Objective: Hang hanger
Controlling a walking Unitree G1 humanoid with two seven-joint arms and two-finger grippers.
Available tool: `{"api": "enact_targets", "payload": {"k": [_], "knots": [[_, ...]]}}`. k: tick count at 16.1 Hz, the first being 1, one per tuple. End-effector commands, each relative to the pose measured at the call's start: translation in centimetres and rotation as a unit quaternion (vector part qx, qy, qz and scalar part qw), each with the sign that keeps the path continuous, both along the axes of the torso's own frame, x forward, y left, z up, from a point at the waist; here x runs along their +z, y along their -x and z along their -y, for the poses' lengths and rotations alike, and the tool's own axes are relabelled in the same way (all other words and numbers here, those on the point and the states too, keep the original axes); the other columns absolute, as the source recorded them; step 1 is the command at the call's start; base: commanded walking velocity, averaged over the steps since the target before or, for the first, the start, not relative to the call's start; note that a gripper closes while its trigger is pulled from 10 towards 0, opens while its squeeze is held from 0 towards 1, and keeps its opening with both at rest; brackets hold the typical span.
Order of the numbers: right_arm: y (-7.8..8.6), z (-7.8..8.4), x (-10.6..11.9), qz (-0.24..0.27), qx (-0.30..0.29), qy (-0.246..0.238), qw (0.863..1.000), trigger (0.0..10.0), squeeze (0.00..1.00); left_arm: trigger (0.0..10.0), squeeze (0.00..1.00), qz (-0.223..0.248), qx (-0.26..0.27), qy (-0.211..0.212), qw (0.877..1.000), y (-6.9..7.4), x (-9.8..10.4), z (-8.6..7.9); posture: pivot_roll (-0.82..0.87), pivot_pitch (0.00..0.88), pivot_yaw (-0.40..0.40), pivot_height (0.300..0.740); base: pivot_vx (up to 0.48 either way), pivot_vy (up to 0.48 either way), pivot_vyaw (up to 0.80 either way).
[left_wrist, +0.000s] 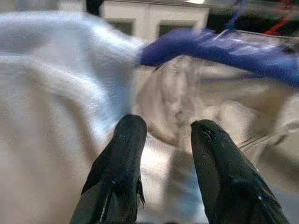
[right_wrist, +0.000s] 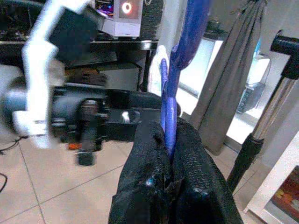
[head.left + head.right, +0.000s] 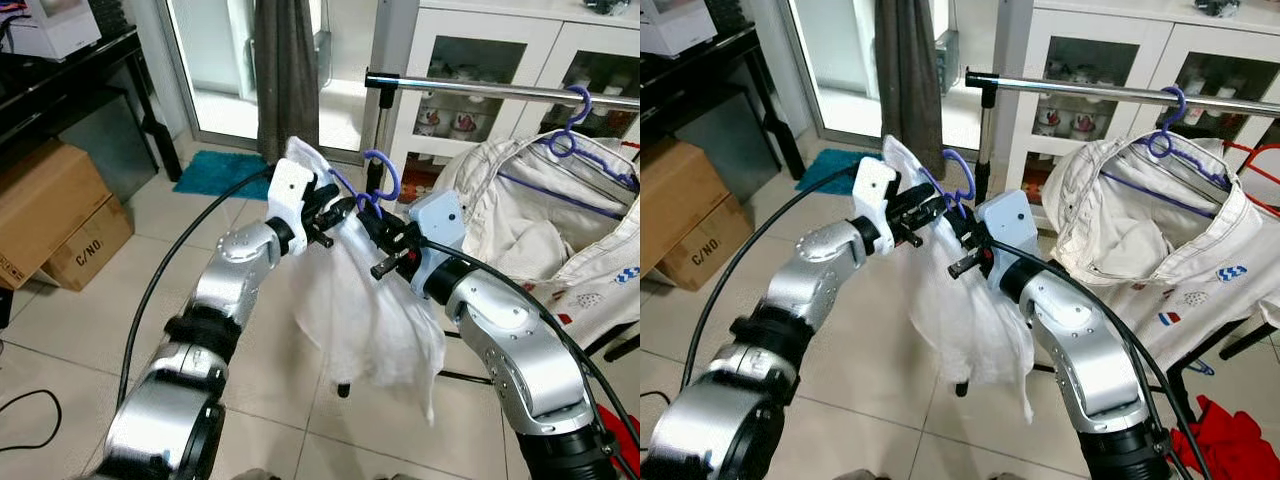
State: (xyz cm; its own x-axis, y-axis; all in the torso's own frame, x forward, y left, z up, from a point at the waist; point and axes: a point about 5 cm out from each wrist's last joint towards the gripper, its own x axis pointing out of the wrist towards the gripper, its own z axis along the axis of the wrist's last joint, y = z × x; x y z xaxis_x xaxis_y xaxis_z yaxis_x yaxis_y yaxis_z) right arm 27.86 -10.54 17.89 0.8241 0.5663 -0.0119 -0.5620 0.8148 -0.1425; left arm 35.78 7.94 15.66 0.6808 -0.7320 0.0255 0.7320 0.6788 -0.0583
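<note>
Two grippers: both raised in front of the robot at chest height, meeting at one purple hanger (image 3: 372, 190); floor tiles below
Hanger: held in the air between the two grippers, left of and below the rail (image 3: 500, 90); its hook curls upward and opens to the left; its long axis runs roughly across from the left gripper to the right one, tilted a little
Garment: a white cloth (image 3: 375, 300) drapes from the hanger and hangs straight down between the arms
Right gripper (image 2: 170, 140): jaws clamped together on the hanger's thin purple neck, just under the hook
Left gripper (image 3: 335, 215): jaws slightly apart in the left wrist view, with the white cloth and the hanger's purple arm just beyond the fingertips (image 1: 131, 128); whether they touch the hanger, cannot tell
Rail: a horizontal metal bar on a dark upright post; well apart from the held hook
Second hanger (image 3: 575, 130): purple, already on the rail, carrying a cream jacket (image 3: 540, 230)
</note>
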Motion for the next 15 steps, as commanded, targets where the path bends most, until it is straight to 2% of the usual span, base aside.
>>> {"api": "enact_targets", "payload": {"k": [1, 2, 3, 4, 6, 9, 10, 11, 13, 15], "knots": [[-0.2, 0.2, 0.8, 0.023, -0.009, -0.001, 1.000, 0.0, 0.00, 10.0, 0.00, 0.005, -0.025, 0.019, 0.999, 0.4, 0.5, 0.2, -0.15, 0.000, 0.060, 0.740, 0.000, 0.000, 0.00], [-0.5, 0.4, 0.8, 0.022, -0.021, -0.001, 1.000, 0.0, 0.00, 10.0, 0.00, 0.010, -0.045, 0.026, 0.999, 1.0, 0.4, 0.1, -0.15, 0.000, 0.061, 0.740, 0.000, 0.000, 0.00], [-0.7, 0.6, 0.8, 0.024, -0.033, -0.004, 0.999, 0.0, 0.00, 10.0, 0.00, 0.015, -0.031, 0.021, 0.999, 1.3, 0.1, -0.6, -0.14, 0.000, 0.064, 0.740, 0.000, 0.000, 0.00], [-0.8, 0.6, 0.9, 0.025, -0.039, -0.008, 0.999, 0.0, 0.00, 10.0, 1.00, 0.029, -0.004, 0.013, 0.999, 1.6, 0.1, -1.6, -0.14, 0.000, 0.067, 0.740, 0.000, 0.000, 0.00], [-0.8, 0.5, 0.8, 0.027, -0.044, -0.018, 0.998, 0.0, 0.00, 10.0, 1.00, 0.066, 0.037, 0.011, 0.997, 2.3, 0.5, -2.7, -0.14, 0.000, 0.061, 0.740, 0.000, 0.000, 0.00], [-1.0, 0.4, 0.8, 0.033, -0.057, -0.035, 0.997, 0.0, 0.00, 10.0, 1.00, 0.082, 0.084, 0.024, 0.993, 1.8, 0.8, -2.7, -0.13, 0.000, 0.040, 0.740, 0.000, 0.000, 0.00], [-1.2, 0.3, 0.8, 0.040, -0.063, -0.032, 0.997, 0.0, 0.00, 10.0, 0.62, 0.077, 0.083, 0.026, 0.993, 1.5, 0.8, -2.3, -0.13, 0.000, 0.040, 0.740, 0.000, 0.000, 0.00], [-1.2, -0.2, 0.9, 0.054, -0.058, -0.017, 0.997, 0.0, 0.00, 10.0, 0.00, 0.067, 0.089, 0.045, 0.993, 0.9, 1.1, -2.0, -0.15, 0.000, 0.031, 0.740, 0.000, 0.000, 0.00], [-1.2, -0.5, 1.0, 0.058, -0.054, -0.014, 0.997, 0.0, 0.00, 10.0, 0.00, 0.061, 0.092, 0.052, 0.992, 0.6, 1.1, -1.8, -0.15, 0.000, 0.032, 0.740, 0.000, 0.000, 0.00], [-0.9, -1.7, 1.7, 0.075, -0.030, -0.013, 0.997, 0.0, 0.00, 10.0, 0.00, 0.030, 0.107, 0.067, 0.992, -0.6, 0.8, -1.5, -0.16, 0.000, 0.033, 0.740, 0.000, 0.000, 0.00]]}}
